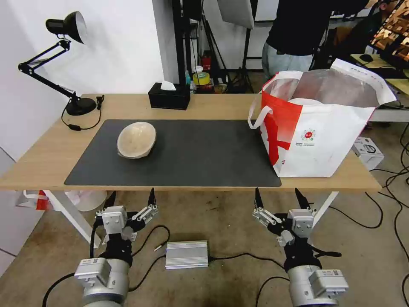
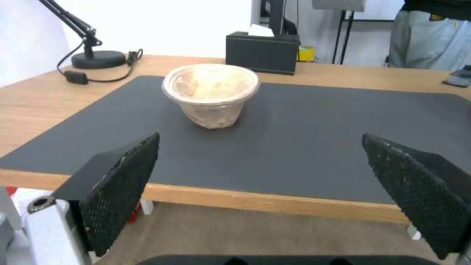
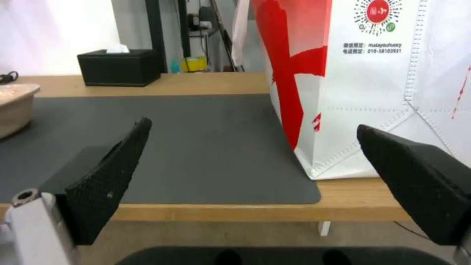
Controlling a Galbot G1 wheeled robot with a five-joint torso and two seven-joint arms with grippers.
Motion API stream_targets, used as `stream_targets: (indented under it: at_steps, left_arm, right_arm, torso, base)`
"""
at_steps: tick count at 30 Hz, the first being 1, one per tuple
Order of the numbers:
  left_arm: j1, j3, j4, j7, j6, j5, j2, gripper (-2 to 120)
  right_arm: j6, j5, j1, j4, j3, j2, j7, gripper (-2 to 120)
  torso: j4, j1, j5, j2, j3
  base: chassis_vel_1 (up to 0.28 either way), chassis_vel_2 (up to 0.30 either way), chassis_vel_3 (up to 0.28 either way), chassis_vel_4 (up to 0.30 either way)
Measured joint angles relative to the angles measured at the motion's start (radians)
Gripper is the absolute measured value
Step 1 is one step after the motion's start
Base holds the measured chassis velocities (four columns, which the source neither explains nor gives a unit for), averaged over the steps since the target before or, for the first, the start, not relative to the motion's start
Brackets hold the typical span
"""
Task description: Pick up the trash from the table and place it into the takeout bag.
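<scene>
The trash on the table [image 1: 42, 162] is a beige pulp bowl [image 1: 136, 139], standing on the left half of the dark grey mat [image 1: 204, 153]; it also shows mid-mat [image 2: 211, 94] and at the edge [image 3: 14, 106]. The white-and-red takeout bag [image 1: 317, 125] stands open at the table's right end, its foil lining showing, and it looms close [image 3: 373, 84]. My left gripper [image 1: 130, 199] hangs open below the table's front edge, in front of the bowl. My right gripper [image 1: 280, 198] is open too, below the edge near the bag's front corner. Nothing is held.
A black tissue box [image 1: 169, 96] sits at the back centre and a black desk lamp [image 1: 64, 64] at the back left with its cord. A small white box [image 1: 368, 151] lies behind the bag. A silver power unit [image 1: 186, 254] and cables lie on the floor.
</scene>
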Motion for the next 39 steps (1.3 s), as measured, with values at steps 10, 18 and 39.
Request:
stream_targets:
  at_steps: [10,18,39]
  left_arm:
    - [-0.001,0.0,0.001,0.0,0.0,-0.001,0.0,98]
    - [-0.006,-0.012,-0.016,0.0,0.003,-0.024,0.0,98]
    - [-0.023,-0.028,-0.057,-0.01,0.069,-0.162,0.0,99]
  right_arm:
    - [0.0,0.001,0.0,0.0,0.001,0.0,0.0,100]
    - [0.0,0.002,0.0,0.0,0.001,0.0,0.0,100]
    - [0.0,0.002,0.0,0.001,0.001,0.0,0.0,100]
  torso:
    - [0.0,0.0,0.0,0.0,0.0]
    - [0.0,0.0,0.0,0.0,0.0]
    - [0.0,0.0,0.0,0.0,0.0]
  base:
    - [0.0,0.0,0.0,0.0]
    - [0.0,0.0,0.0,0.0]
    - [0.0,0.0,0.0,0.0]
